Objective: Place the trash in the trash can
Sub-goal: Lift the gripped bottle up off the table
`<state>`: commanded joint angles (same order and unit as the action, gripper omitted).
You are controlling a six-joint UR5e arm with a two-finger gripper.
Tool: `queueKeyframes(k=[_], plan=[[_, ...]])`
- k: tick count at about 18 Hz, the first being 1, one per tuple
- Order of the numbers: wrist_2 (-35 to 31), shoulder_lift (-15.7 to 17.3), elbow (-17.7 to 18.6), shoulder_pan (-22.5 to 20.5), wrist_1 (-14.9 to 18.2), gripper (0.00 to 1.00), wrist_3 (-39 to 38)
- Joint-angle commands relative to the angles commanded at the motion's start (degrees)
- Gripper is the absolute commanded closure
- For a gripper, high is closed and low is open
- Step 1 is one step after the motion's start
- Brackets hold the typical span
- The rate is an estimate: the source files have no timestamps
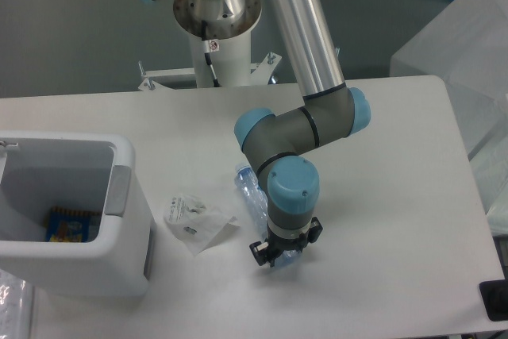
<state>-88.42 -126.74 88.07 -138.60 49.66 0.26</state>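
The crushed clear bluish bottle [252, 193] lies at an angle on the white table, its lower end under my wrist. My gripper [282, 256] points straight down over that end, and its fingers appear shut on the bottle, though the wrist hides most of them. The crumpled white-and-clear wrapper [195, 218] lies flat on the table to the left of the bottle, apart from it. The white trash can [125, 220] stands at the left edge, open at the top, with its grey panel facing the wrapper.
A blue and yellow packet [67, 225] lies inside the trash can. The arm's base column [219, 45] rises behind the table. Translucent plastic sheeting [468, 53] hangs at the right. A dark object [495, 299] sits at the table's front right corner.
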Motion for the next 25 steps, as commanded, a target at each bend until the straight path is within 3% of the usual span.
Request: queueKeyframes(k=[8,15,19,21,23,25], plan=[[0.26,0.7,-3.95,0.0,0.7,0.39,0.18],[0.88,2.19,-13.0,-0.09,0.09,0.39,0.35],[3.42,2.72,-20.02,-0.88,0.09,0.39,0.0],[3.52,3.34,-22.76,-1.93,-1.31,0.39,0.09],[4.39,3.69,-22.94,-2.11,-4.29,0.39,-0.09],[5.27,4.39,-23.03,-2.46,-4.83,0.39,-0.18]])
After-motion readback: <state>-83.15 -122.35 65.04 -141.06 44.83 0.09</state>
